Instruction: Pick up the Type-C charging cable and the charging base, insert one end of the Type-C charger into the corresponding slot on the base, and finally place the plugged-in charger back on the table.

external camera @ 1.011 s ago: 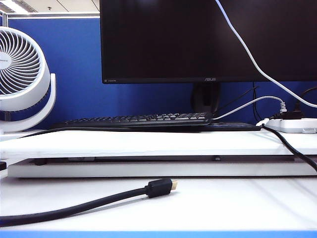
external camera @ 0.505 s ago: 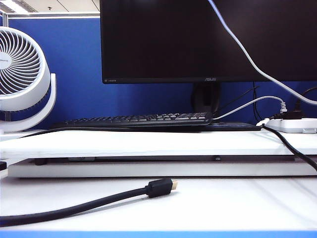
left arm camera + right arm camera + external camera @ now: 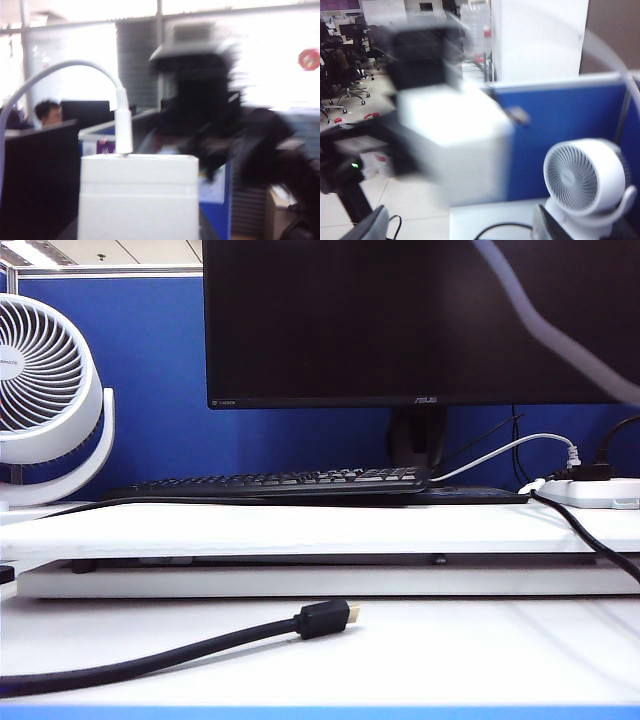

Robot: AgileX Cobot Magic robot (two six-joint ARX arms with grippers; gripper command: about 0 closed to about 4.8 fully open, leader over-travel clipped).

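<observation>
Where the base sits: base is aloft, off the table, with the cable plug seated in its top.
Left gripper: pinching the base (view blurred).
Right gripper: spread, empty, near the base.
Handling: base likely light, rigid and slick, so grip its flat sides; cable limp, so spare the plug.
Count: one base, one cable.

Monitor is set centre-back | keyboard laid below it | fan stood left of it | black cable laid in front | power strip seen lower right
</observation>
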